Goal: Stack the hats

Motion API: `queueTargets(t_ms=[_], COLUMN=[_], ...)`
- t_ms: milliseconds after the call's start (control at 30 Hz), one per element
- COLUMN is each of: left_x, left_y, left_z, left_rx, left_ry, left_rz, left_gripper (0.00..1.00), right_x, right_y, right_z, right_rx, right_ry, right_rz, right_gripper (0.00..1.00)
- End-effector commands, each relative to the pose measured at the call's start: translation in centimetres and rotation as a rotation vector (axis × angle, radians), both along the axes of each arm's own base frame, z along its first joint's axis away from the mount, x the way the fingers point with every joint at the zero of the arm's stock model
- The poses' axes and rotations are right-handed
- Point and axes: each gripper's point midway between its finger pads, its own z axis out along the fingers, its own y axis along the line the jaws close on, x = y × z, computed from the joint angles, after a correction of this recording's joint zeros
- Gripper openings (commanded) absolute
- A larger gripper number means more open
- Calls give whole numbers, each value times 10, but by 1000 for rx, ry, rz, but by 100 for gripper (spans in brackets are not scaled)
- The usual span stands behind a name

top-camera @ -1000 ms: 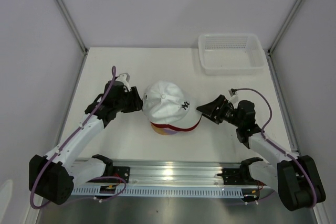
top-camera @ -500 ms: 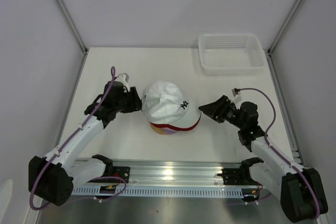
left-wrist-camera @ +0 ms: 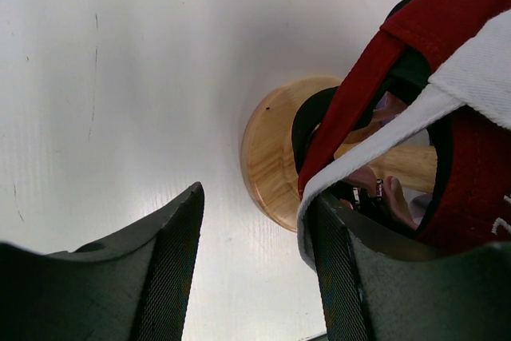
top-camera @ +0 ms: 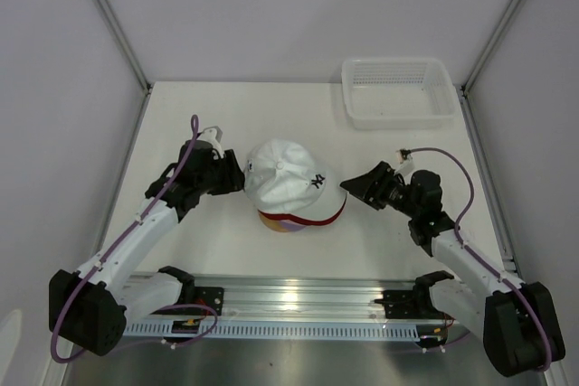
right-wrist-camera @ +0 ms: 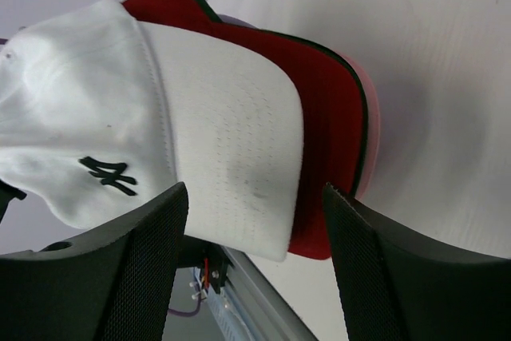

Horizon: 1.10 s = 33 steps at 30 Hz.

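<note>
The stack of hats [top-camera: 291, 201] is found at the centre of the top view, seated on a round wooden stand [left-wrist-camera: 267, 157], with the white cap [top-camera: 288, 178] uppermost and the red cap [right-wrist-camera: 327, 117] directly beneath; a dark green edge and pink and purple brims are glimpsed lower down. The caps are judged light, with soft crowns that would collapse if pinched and stiffer brims, so hold is best taken at a brim edge or the rear band. The left end effector [top-camera: 233, 178], fingers spread, is placed at the white cap's rear edge at frame left; the right end effector [top-camera: 358, 189], likewise spread, is held just off the brims. A mesh basket [top-camera: 398, 117] sits at the tabletop's [top-camera: 226, 115] upper right.
</note>
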Motion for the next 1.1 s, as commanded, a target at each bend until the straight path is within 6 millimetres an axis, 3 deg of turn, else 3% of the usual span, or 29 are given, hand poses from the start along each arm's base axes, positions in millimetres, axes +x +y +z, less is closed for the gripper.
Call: queueTargets(t_ms=[0, 367, 667, 767, 800, 867, 900, 933, 1033, 1067], left_x=[-4, -4, -2, -1, -1, 0, 0, 1, 6, 9], left_y=[2, 0, -2, -2, -1, 0, 0, 1, 9, 11], left_z=[-2, -4, -2, -3, -5, -3, -1, 1, 10, 22], left_rx=[16, 16, 14, 19, 24, 26, 25, 24, 59, 62], left_ry=[1, 6, -3, 2, 4, -5, -7, -14, -45, -72], left_rz=[1, -2, -3, 3, 5, 11, 11, 12, 47, 52], left_gripper=[58, 58, 58, 57, 57, 57, 57, 57, 57, 57], right_x=[-3, -5, -7, -8, -8, -8, -8, -8, -6, -5], right_y=[7, 18, 23, 25, 24, 24, 24, 24, 19, 16], right_z=[-1, 12, 2, -4, -5, -5, -4, -3, -2, -2], right_rx=[58, 106, 110, 104, 104, 101, 101, 100, 101, 106], right_ry=[4, -45, -26, -14, -14, -14, -15, -17, -11, -6], right_rz=[25, 68, 90, 92, 89, 88, 86, 83, 49, 33], right_gripper=[71, 63, 57, 43, 31, 20, 7, 0, 0, 0])
